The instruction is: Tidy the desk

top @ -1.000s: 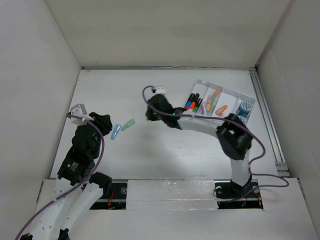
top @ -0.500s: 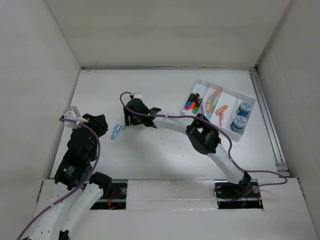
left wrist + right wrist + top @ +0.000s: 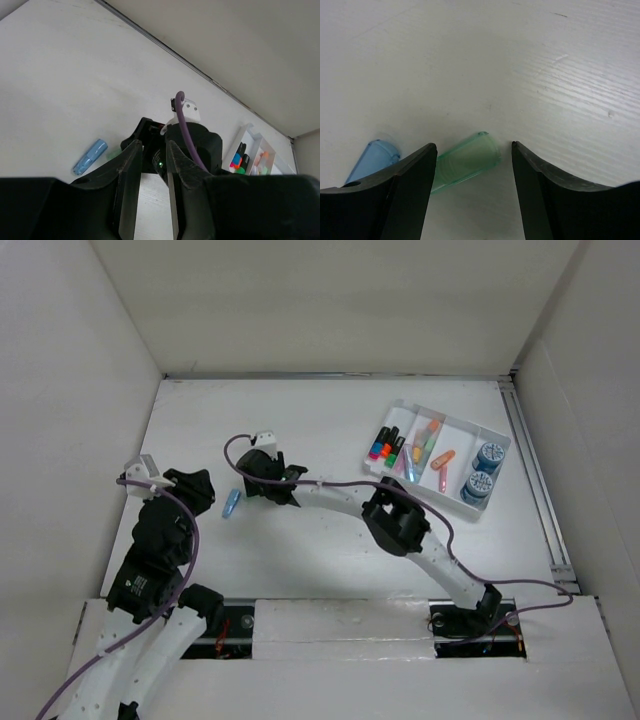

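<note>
matte white desk [image 3: 520, 60]; translucent ribbed green cap [image 3: 465, 162].

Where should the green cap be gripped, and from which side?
Grip the green cap across its narrow width, near the middle, from straight above. It lies flat on the desk and tapers, so its ends may slip. The right gripper straddles it obliquely with open jaws; a small wrist turn would probably help.
</note>
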{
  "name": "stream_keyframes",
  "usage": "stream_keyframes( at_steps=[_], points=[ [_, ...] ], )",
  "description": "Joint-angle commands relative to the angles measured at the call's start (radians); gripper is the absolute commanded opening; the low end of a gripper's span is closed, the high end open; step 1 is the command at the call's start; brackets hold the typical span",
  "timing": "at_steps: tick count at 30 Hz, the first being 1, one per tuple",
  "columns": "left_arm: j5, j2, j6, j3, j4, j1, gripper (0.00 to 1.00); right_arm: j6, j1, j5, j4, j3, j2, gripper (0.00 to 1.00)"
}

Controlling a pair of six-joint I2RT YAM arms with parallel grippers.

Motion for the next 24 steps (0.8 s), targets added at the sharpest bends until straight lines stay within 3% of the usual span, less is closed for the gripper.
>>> stream_keyframes(
  at_steps=[1,6,13,22,23,24],
  points=[
    [-0.002,-0.011,0.007,0.037,0.018,0.003,0.22,-0.019,0.023,0.12,-0.085,-0.085,-0.017,0.67],
    [-0.002,-0.009,0.007,0.037,0.02,0.003,0.22,-0.005,0.023,0.227,-0.062,-0.27,-0.092,0.66],
    [0.005,-0.002,0.01,0.035,0.023,0.003,0.22,-0.082,-0.043,0.191,0.113,-0.529,-0.261,0.65],
    [0.016,0.006,0.017,0.031,0.029,0.003,0.22,-0.113,-0.052,0.154,0.067,-0.456,-0.224,0.59],
    [0.016,0.006,0.02,0.032,0.029,0.003,0.22,-0.107,-0.052,0.149,0.047,-0.456,-0.225,0.61],
    [0.018,0.004,0.02,0.032,0.03,0.003,0.22,-0.07,-0.052,0.169,0.015,-0.462,-0.238,0.72]
  ],
)
